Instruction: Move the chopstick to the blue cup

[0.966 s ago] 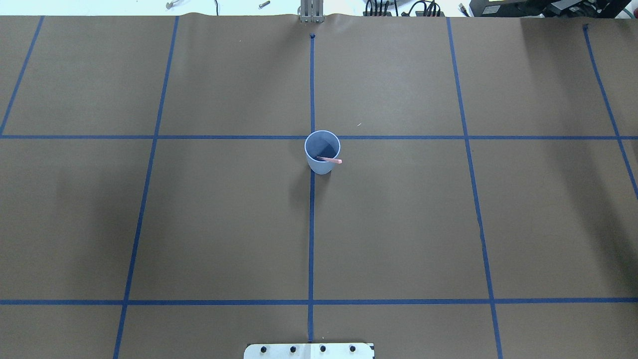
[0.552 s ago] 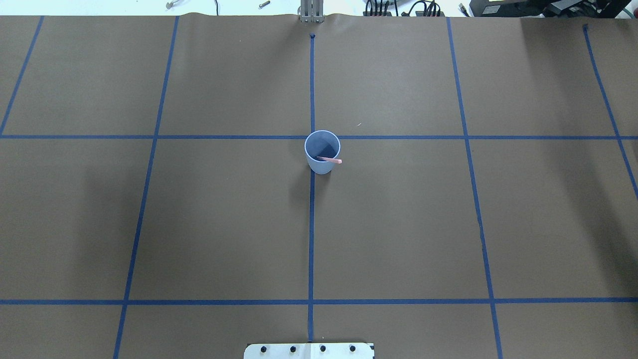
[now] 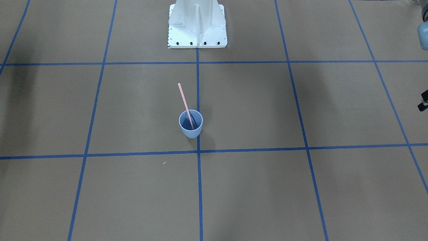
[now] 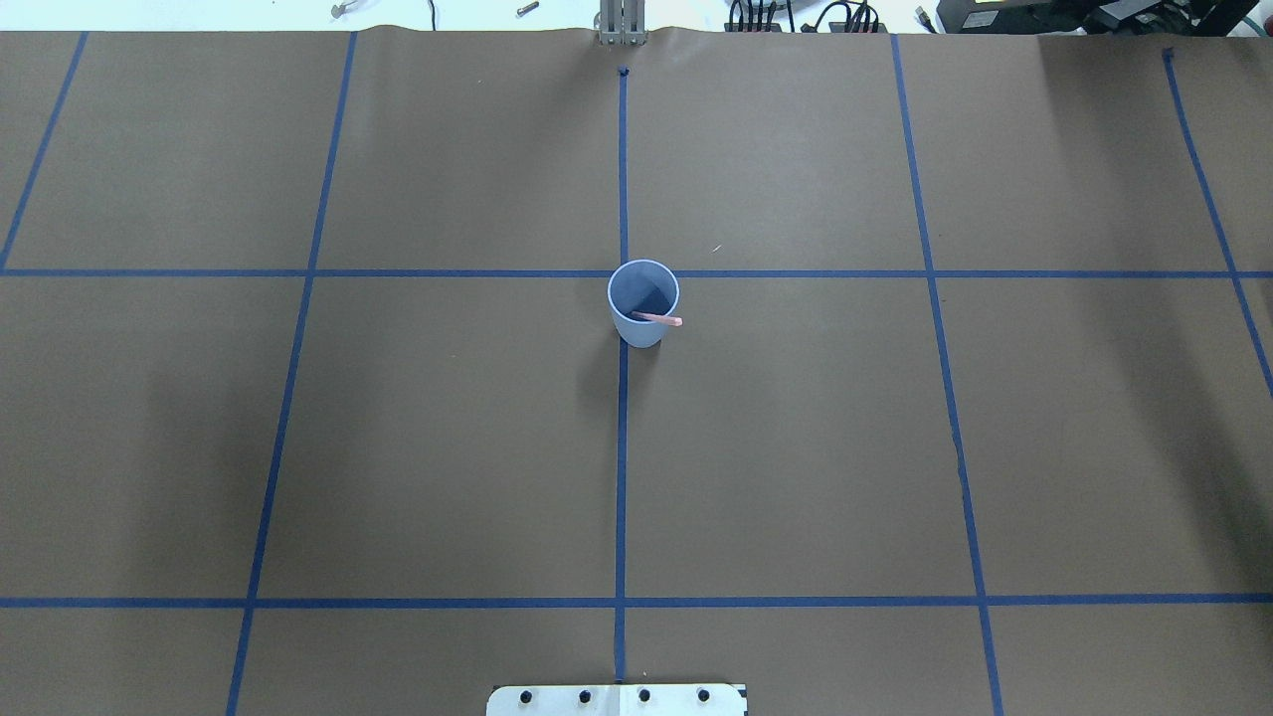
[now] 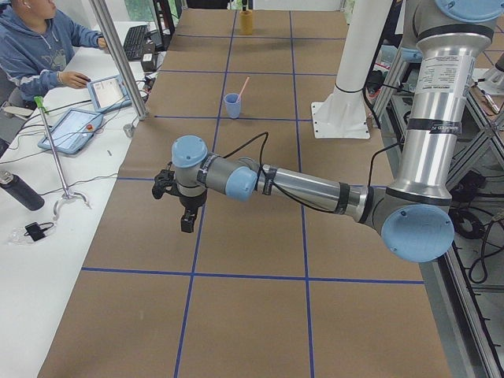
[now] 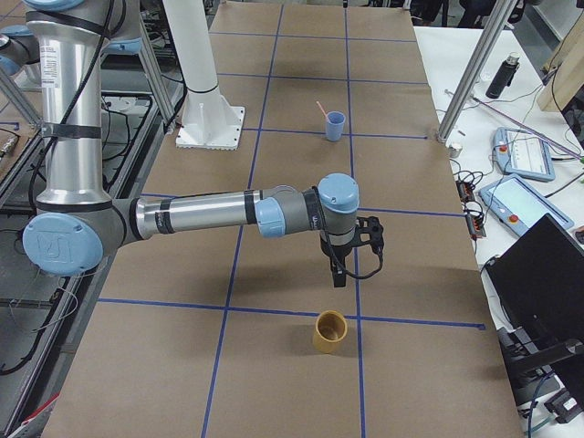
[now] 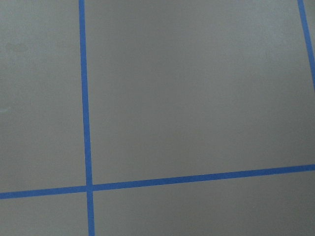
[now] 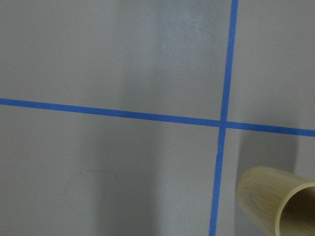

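No shift since earlier: chopstick (image 3: 183,98) aslant in blue cup (image 3: 191,133); whether the jaws are open cannot be told.

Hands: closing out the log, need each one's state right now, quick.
Left hand: cannot be told, seen only from the side.
Right hand: cannot be told, same reason.
The chopstick stands in the blue cup.

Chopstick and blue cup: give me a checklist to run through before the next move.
1. Chopstick stands in the blue cup, leaning on its rim: ok.
2. Blue cup upright: ok.
3. Left gripper well away from the cup: ok.
4. Right gripper well away from the cup, close to the tan cup: ok.
5. Both grippers open: cannot tell.
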{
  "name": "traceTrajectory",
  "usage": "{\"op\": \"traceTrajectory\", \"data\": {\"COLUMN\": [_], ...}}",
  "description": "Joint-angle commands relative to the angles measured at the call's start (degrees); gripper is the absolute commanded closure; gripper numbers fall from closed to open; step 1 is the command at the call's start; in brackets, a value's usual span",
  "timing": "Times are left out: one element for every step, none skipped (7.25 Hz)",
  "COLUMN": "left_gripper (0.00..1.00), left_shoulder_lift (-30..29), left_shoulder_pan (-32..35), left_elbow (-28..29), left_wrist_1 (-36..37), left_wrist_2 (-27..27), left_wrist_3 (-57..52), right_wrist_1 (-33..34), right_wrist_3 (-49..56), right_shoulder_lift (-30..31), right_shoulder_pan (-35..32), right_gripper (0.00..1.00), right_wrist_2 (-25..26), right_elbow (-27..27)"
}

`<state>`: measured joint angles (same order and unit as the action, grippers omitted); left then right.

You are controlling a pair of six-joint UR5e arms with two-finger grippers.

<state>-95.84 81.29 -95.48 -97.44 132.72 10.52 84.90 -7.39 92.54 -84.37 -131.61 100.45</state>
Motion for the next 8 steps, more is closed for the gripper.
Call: {"op": "traceTrajectory", "data": {"left_gripper": [0.02,0.02,0.02,0.02,0.02,0.02,0.02,0.02], "left_shoulder_lift": [1.2,1.9,7.2,9.2,9.9,9.7,10.0,9.8], "left_shoulder_pan": [0.4,2.1,2.7,2.8,2.6,2.6,2.6,2.5], "left_elbow": [-0.8,-6.0,-11.0,-11.4,-10.3,-10.0,-9.3,-8.6], "left_wrist_1": [9.7,13.1,13.8,10.2,8.9,8.0,6.1,6.0], "left_wrist_2": [0.5,0.6,0.7,0.9,0.9,0.5,0.2,0.2], "left_wrist_3": [-1.4,-1.4,-1.7,-4.3,-4.6,-4.8,-4.7,-4.8], "right_wrist_1": [0.1,0.2,0.2,0.2,0.1,0.2,-0.4,-0.7], "right_wrist_3": [0.0,-0.3,-0.3,-0.3,-0.3,-0.3,-0.3,0.0], "right_shoulder_lift": [0.4,0.3,0.1,0.1,0.1,0.4,2.3,2.9], "right_shoulder_pan": [0.0,0.0,0.0,0.1,0.0,0.0,-0.1,-0.4], "right_gripper": [0.00,0.00,0.00,0.00,0.00,0.00,0.00,0.00], "right_wrist_2": [0.7,0.4,0.0,-0.1,-0.1,-0.2,-2.0,-1.0], "right_elbow": [0.1,-0.3,-1.1,-1.0,-1.0,-0.9,-0.1,0.5]}}
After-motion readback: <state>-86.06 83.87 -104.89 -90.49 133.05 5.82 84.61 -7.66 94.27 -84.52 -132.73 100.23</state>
